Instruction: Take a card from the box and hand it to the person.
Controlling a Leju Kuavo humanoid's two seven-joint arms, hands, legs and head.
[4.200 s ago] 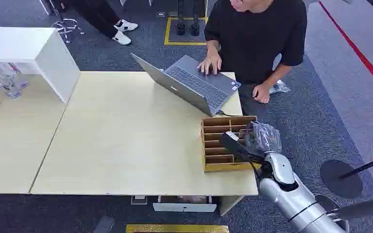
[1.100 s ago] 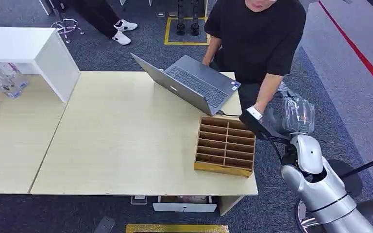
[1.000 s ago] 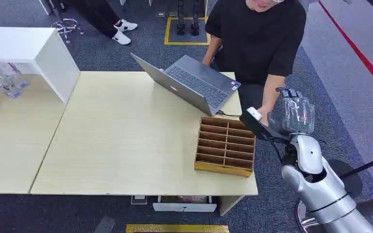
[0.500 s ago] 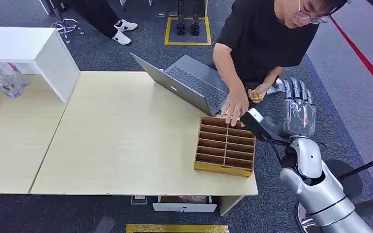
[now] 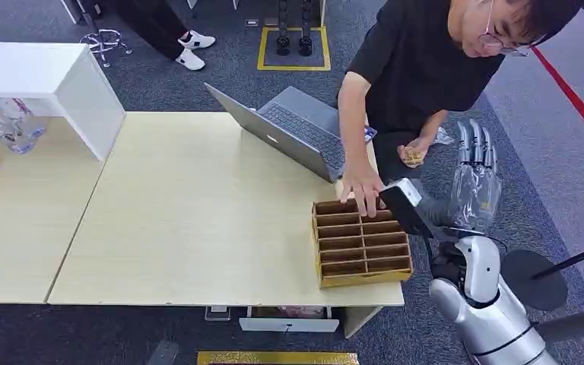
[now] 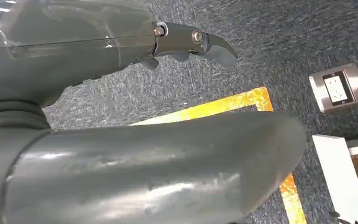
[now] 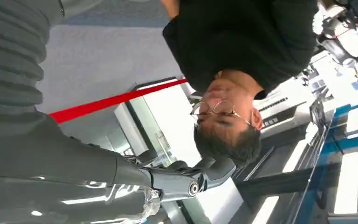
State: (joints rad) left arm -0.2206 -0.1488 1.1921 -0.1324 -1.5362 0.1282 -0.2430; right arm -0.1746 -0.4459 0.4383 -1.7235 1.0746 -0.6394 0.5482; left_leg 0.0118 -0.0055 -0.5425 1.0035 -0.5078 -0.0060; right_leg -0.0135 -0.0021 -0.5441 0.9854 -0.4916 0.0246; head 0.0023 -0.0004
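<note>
Standing on dark grey carpet, the pale wooden table [image 5: 198, 220] carries an open grey laptop [image 5: 296, 133] at its far edge and, at its near right corner, the brown wooden box [image 5: 361, 245] divided into rows of slots. Behind the table a person in a black T-shirt [image 5: 426, 65] leans forward; one of the person's hands [image 5: 363, 190] rests on the far edge of the box, while the other [image 5: 412, 154] is held near the body, closed around a small yellowish thing that could be the card, though it is too small to tell. Beside the table, just right of the box, the robot's silver right arm rises to its right hand [image 5: 475, 179], wrapped in clear plastic, fingers straight and spread, pointing upward, holding nothing; the box lies just to its left, apart from it. Hanging over the carpet, the left hand [image 6: 121, 107] shows its fingers apart, with nothing in them
</note>
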